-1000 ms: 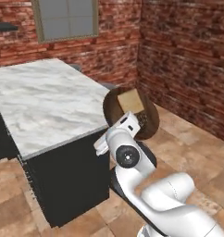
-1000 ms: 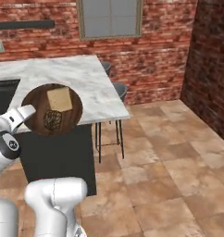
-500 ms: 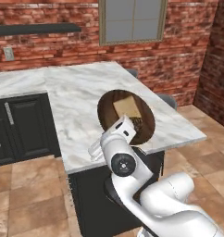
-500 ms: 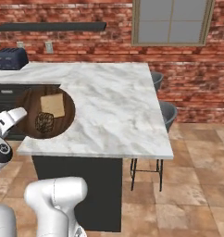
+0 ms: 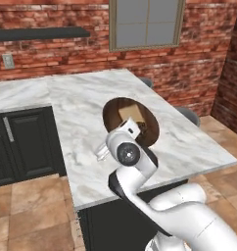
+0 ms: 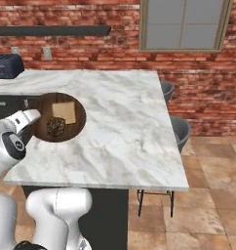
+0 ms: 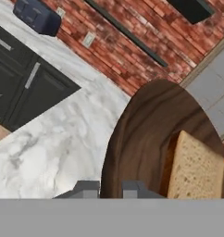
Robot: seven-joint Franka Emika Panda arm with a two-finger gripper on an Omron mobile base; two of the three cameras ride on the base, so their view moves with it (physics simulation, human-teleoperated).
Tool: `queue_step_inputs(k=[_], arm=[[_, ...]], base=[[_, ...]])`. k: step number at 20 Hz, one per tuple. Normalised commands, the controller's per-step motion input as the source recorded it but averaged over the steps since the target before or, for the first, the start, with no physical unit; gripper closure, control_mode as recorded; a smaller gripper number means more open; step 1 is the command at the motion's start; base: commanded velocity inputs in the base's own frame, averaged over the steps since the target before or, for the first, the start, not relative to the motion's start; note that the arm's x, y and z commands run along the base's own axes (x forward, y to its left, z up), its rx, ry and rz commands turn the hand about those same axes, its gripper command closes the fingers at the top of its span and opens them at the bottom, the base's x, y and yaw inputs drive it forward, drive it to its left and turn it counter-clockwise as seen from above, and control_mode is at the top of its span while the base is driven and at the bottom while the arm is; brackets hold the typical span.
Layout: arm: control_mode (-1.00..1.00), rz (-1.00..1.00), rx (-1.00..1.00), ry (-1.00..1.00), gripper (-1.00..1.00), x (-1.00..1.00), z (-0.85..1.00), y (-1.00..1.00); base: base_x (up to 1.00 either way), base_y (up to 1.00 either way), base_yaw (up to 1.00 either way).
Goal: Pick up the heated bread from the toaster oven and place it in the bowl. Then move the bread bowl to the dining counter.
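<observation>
The gripper (image 7: pixel 110 189) is clamped on the near rim of the bowl (image 6: pixel 77 121), held tilted above the dining counter (image 6: pixel 125 141); the heated bread (image 6: pixel 56 126) sits inside beside a tan slice (image 6: pixel 64 112); the marble lies directly below, so setting down looks next.

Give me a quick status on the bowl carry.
Pincer shut on bowl rim. Heated bread inside, beside tan slice. Bowl over dining counter; nothing blocking.

Bread slice (image 7: pixel 197 169) in bowl (image 7: pixel 141 143)
</observation>
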Motion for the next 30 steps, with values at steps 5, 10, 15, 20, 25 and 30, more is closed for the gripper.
queue_step_inputs(k=[5,10,15,20,25,30], arm=[[-1.00,0.05,0.00,0.25,1.00,0.61,-0.04,0.00],[-1.00,0.04,-0.05,0.18,1.00,0.97,-0.49,-0.06],[-1.00,0.08,-0.05,0.11,1.00,1.00,-0.71,-0.15],[-1.00,0.11,-0.11,0.07,1.00,0.94,-0.88,-0.08],[-1.00,0.10,-0.15,0.08,1.00,0.70,-1.00,0.00],[-1.00,0.05,-0.12,0.03,-1.00,0.24,-0.49,0.01]], base=[[0.00,0.00,0.00],[0.00,0.00,0.00],[0.00,0.00,0.00],[0.00,0.00,0.00],[0.00,0.00,0.00],[0.00,0.00,0.00]])
